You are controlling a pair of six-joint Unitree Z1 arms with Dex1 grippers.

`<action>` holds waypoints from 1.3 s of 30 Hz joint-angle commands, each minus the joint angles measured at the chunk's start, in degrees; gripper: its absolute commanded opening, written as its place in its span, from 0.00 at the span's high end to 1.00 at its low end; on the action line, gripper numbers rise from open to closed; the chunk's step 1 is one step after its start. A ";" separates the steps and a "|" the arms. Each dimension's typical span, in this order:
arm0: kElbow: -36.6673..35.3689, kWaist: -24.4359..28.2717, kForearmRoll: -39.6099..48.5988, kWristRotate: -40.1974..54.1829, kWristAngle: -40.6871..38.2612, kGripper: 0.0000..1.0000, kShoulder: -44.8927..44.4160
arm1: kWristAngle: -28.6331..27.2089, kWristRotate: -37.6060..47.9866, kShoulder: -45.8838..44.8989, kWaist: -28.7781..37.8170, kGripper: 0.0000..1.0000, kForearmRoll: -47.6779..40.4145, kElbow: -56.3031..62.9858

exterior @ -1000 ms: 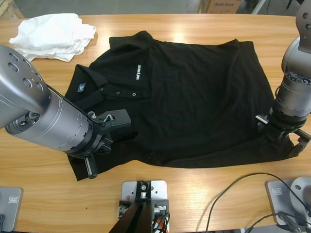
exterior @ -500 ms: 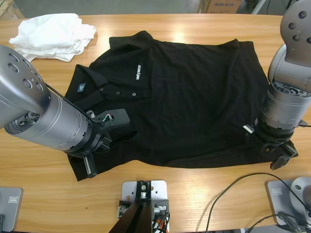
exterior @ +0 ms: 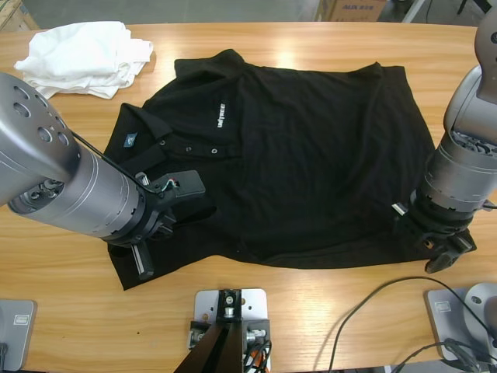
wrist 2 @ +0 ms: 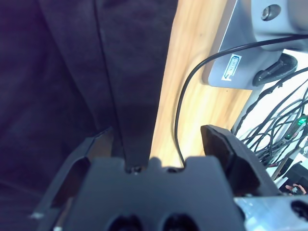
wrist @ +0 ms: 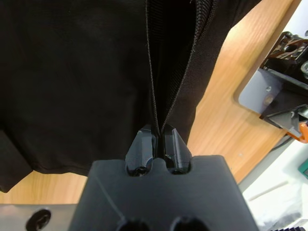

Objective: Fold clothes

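A black polo shirt (exterior: 311, 155) lies spread across the wooden table (exterior: 70, 311), collar (exterior: 147, 144) to the left, white chest logo (exterior: 220, 115) facing up. My left gripper (exterior: 147, 245) is at the shirt's front-left sleeve; in the left wrist view it (wrist: 158, 134) is shut on a raised fold of black fabric (wrist: 72, 72). My right gripper (exterior: 435, 237) sits at the shirt's front-right hem corner. In the right wrist view it (wrist 2: 159, 144) is open, with the hem edge (wrist 2: 130, 96) running between its spread jaws. A bundle of white garments (exterior: 81, 54) rests at the back left.
A black cable (exterior: 373, 303) curls over the table's front right, close beside the right gripper in its wrist view (wrist 2: 180, 115). Bare wood runs along the front edge and the back right. Cardboard boxes (exterior: 349, 9) stand behind the table.
The right arm has shifted left and toward the front edge, bringing its gripper onto the hem corner. The left arm has barely moved and still holds the fabric.
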 commanded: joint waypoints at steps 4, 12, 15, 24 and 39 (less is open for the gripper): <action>2.25 -0.40 0.62 -0.17 1.16 1.00 0.79 | 1.34 1.80 -0.11 0.84 0.34 -3.83 2.77; 4.15 0.13 0.92 0.20 1.23 1.00 0.03 | -1.07 2.73 -3.49 0.68 0.29 -4.20 3.04; 4.96 0.48 0.93 0.36 1.25 1.00 0.26 | -2.16 2.58 -4.72 -0.11 0.20 -3.66 2.74; 5.36 0.99 1.60 1.06 0.93 1.00 -1.02 | -4.90 1.33 -1.38 -0.11 0.19 -3.92 2.65; 5.55 1.01 3.17 1.24 1.08 1.00 -2.20 | -5.78 0.06 3.32 -0.11 0.15 -5.27 1.51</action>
